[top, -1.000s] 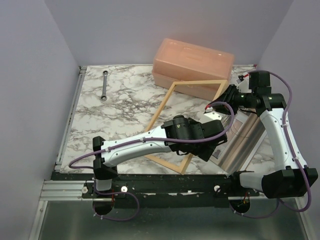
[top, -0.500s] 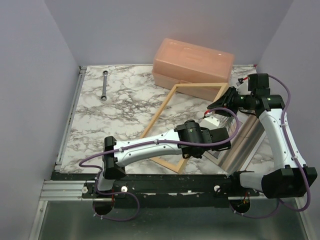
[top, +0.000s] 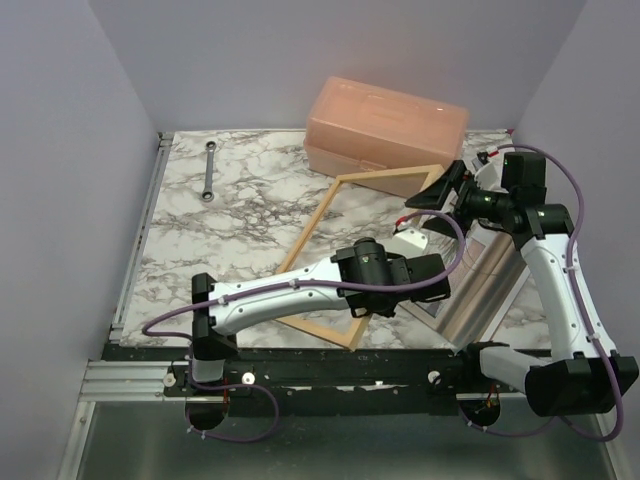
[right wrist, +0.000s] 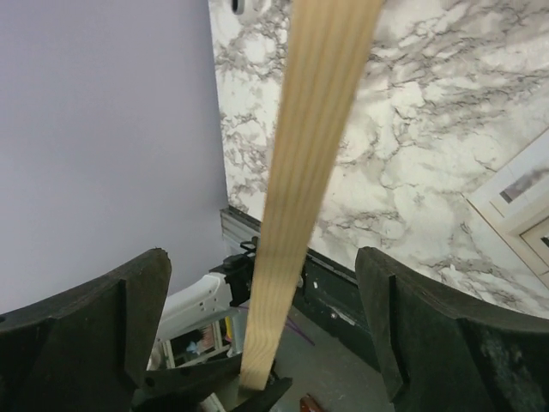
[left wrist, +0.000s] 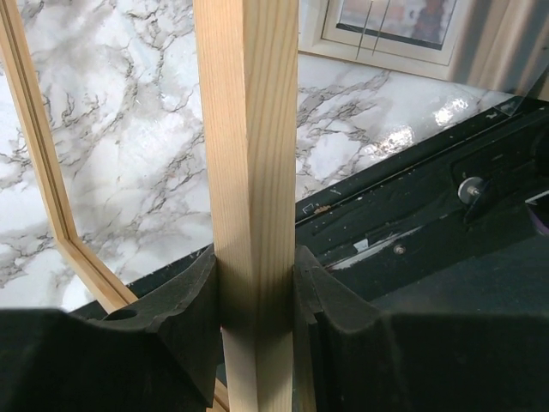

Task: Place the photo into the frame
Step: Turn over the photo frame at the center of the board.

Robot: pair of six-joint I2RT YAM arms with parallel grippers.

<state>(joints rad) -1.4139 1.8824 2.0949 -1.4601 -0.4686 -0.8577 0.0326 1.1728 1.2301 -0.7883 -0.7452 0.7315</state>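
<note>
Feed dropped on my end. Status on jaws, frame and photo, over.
Left gripper shut on frame rail. Right gripper open astride frame, clear of it. Photo on table, outside frame. Left arm across frame opening.

Your left gripper (left wrist: 256,292) clamps one bar of the frame (left wrist: 246,129) — pale wood running straight up the view — over the marble table (left wrist: 137,146), with the photo (left wrist: 390,26) at top right, near the black base rail (left wrist: 429,215).

No text, label, brand or number can be read anywhere.
</note>
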